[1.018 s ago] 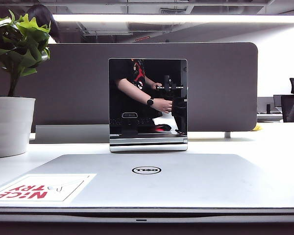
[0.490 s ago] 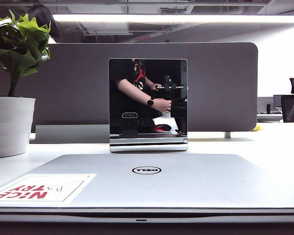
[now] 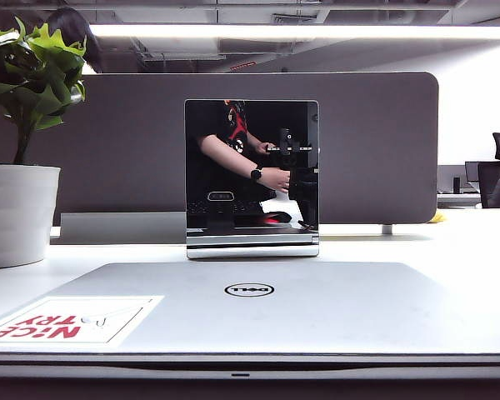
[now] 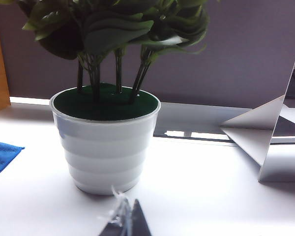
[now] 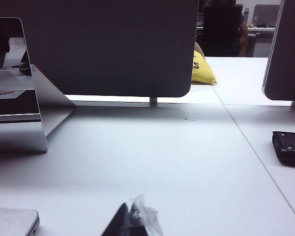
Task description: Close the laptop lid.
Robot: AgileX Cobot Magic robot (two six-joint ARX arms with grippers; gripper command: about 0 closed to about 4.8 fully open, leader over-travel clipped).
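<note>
The silver-grey laptop lid (image 3: 250, 304) lies flat and shut on its base at the front of the exterior view, with the black oval logo (image 3: 249, 290) and the white "NICE TRY" sticker (image 3: 71, 321) facing up. One corner of the laptop (image 5: 12, 221) shows in the right wrist view. My left gripper (image 4: 125, 219) is shut with nothing in it, well above the white table in front of the plant pot (image 4: 105, 142). My right gripper (image 5: 130, 219) is also shut and holds nothing, over the table beside the laptop's corner. Neither gripper shows in the exterior view.
A small upright mirror-like panel (image 3: 252, 175) stands behind the laptop. A white pot with a green plant (image 3: 17, 212) is at the left. A grey divider (image 3: 375, 142) closes the back. A blue cloth (image 4: 2, 155), a yellow object (image 5: 201, 69) and a black case (image 5: 289, 146) lie further off.
</note>
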